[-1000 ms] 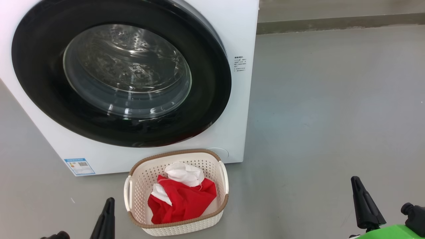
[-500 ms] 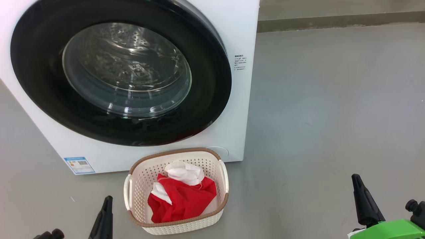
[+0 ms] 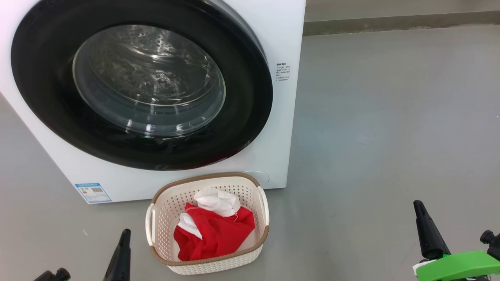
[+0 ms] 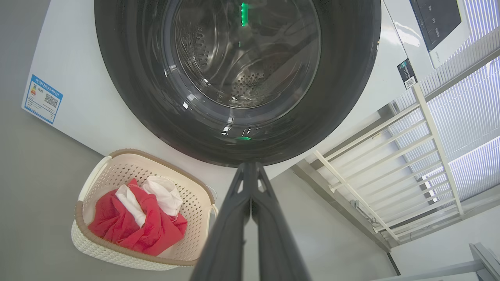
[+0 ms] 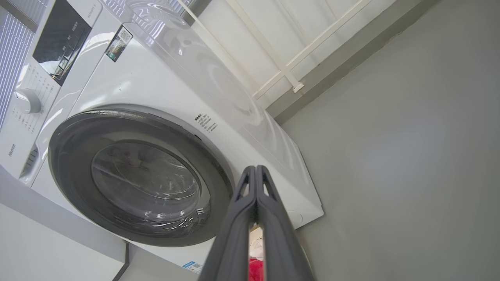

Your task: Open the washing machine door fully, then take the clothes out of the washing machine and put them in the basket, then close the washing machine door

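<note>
The white washing machine [image 3: 281, 128] stands ahead with its black-rimmed door [image 3: 250, 101] flat against the front, and bare steel drum shows through the glass. On the floor just before it sits the cream basket [image 3: 166, 212], holding the red and white clothes [image 3: 218, 234]. My left gripper [image 3: 125, 233] is low at the basket's left, shut and holding nothing, its tips pressed together in the left wrist view [image 4: 250, 166]. My right gripper [image 3: 418, 203] hangs far to the basket's right over the floor, also shut and holding nothing, as the right wrist view [image 5: 256, 168] shows.
Grey floor [image 3: 390, 117] spreads wide to the machine's right up to a wall base [image 3: 390, 24]. A white railing [image 4: 390, 171] stands beyond the machine. A green part [image 3: 457, 265] of my right arm fills the lower right corner.
The whole head view has drifted slightly, so the camera moved. Both grippers sit a little higher in it and stay shut. Door, basket and clothes have not moved.
</note>
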Tool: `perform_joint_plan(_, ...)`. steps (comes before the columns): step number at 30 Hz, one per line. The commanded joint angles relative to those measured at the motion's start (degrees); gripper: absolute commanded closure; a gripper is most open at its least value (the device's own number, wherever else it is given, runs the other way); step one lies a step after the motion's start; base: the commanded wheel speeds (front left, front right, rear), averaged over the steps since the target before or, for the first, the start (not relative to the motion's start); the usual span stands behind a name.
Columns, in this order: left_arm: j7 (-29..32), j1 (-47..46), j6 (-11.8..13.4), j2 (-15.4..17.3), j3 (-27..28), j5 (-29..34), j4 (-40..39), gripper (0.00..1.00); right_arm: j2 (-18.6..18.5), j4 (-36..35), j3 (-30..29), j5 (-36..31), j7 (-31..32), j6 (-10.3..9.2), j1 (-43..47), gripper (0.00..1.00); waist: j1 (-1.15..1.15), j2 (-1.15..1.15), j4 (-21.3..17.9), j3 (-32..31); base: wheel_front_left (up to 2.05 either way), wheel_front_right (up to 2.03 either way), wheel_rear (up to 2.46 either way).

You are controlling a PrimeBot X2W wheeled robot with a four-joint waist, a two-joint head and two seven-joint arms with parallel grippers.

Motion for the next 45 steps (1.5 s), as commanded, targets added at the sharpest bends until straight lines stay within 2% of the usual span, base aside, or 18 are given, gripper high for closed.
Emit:
perform_joint_plan(1,0.4,-2.8,-0.6,0.4,1.5,-1.5,-1.0,1.0,-1.1,-1.1,0.5,1.9,0.3,-0.11,-2.8,1.0,-0.01,0.0,0.0,0.0,0.0,0.0,0.0)
perform_joint_plan(45,7.7,-6.6,-1.1,-0.1,4.2,-27.3,2.7,1.0,-1.7,3.5,0.4,29.9,7.0,-0.18,-8.2,1.0,-0.01,0.0,0.1,1.1,0.0,0.0,0.0)
